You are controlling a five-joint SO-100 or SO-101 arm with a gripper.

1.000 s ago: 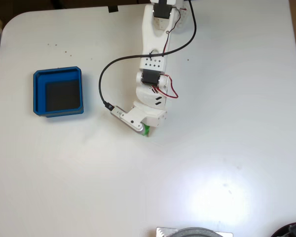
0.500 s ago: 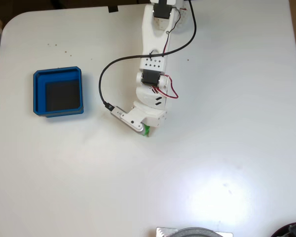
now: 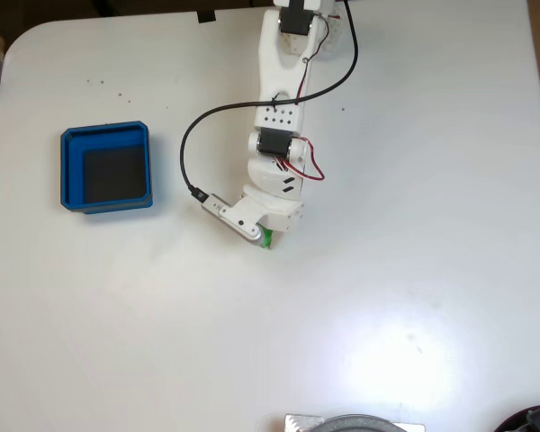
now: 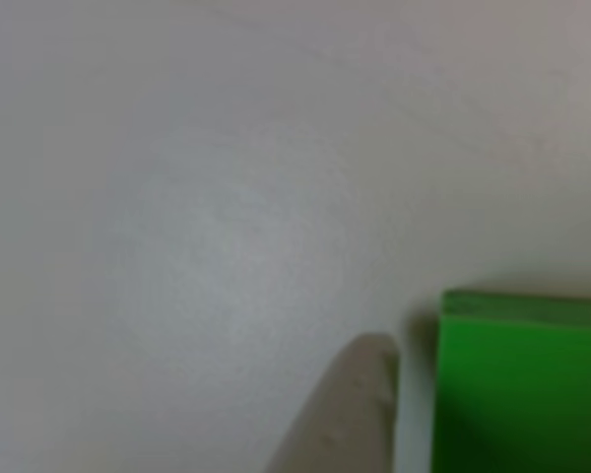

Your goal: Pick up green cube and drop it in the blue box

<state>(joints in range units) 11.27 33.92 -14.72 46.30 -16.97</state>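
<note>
In the fixed view the green cube (image 3: 267,238) lies on the white table near the middle, mostly covered by the white arm's head. My gripper (image 3: 265,234) is down over it, and from above its jaws are hidden. The other view is a close-up: the green cube (image 4: 522,384) fills the lower right, and one pale fingertip (image 4: 350,409) stands just left of it with a thin gap between them. The second finger is out of that picture. The blue box (image 3: 106,167), with its dark floor, sits well to the left and holds nothing.
A black cable (image 3: 191,148) loops from the arm toward the blue box side. At the bottom edge of the table lies a grey round object (image 3: 355,423). The table's rounded corner is at the upper left.
</note>
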